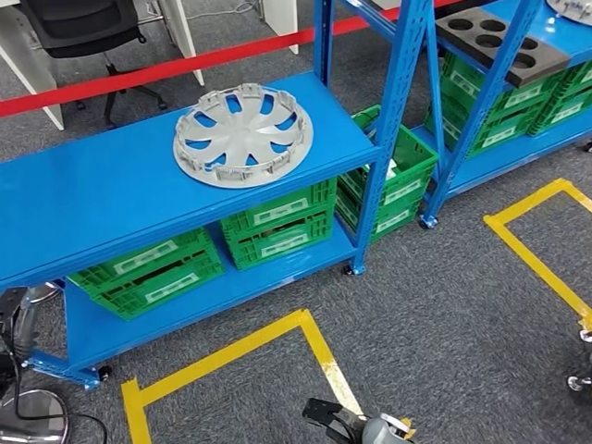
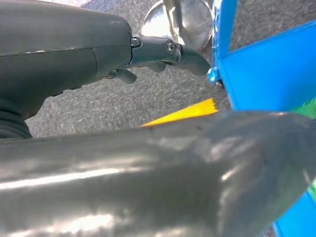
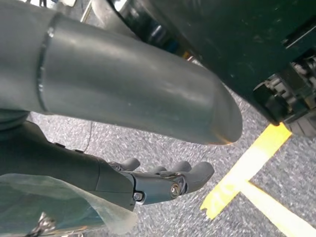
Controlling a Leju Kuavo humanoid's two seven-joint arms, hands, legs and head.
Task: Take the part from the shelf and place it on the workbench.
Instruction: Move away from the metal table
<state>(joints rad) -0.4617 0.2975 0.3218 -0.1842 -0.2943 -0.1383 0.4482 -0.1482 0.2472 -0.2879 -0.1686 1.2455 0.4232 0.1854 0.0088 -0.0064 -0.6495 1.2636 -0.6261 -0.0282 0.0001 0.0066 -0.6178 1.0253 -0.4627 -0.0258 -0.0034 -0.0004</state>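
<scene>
Right hand (image 1: 335, 421), nearest the camera at 6 o'clock in the head view: dark fingers loosely extended and apart, holding nothing, hanging low over the grey carpet (image 1: 447, 314). The right wrist view shows the same, fingers (image 3: 186, 175) straight above a yellow floor tape (image 3: 242, 173).

Left hand (image 2: 164, 52): fingers stretched out and apart, nothing in them, hanging beside the blue shelf's corner post (image 2: 221, 34) and above a round chrome base (image 2: 186, 17).

Part (image 1: 243, 135): grey wheel cover with curved spokes and a clipped rim, lying flat on the top board of the blue shelf (image 1: 104, 194), at 12 o'clock from the right hand and well apart from both hands.

Step in hand, as judged: approach, the part untouched and the grasp not begun. Next move calls for raising both arms to the top board and taking the disc by opposite rim edges, since it is wide and shallow; one hand alone would likely tip it.

Surroundings: green crates (image 1: 146, 273) on the lower board, at 7 o'clock from the part; a second blue rack (image 1: 488, 102) at 2 o'clock carrying a dark tray with round holes (image 1: 499, 42); red tape (image 1: 140, 76) at 11 o'clock.

Writing: white labels on the crates, too small to read. No brand legible on the part.
</scene>
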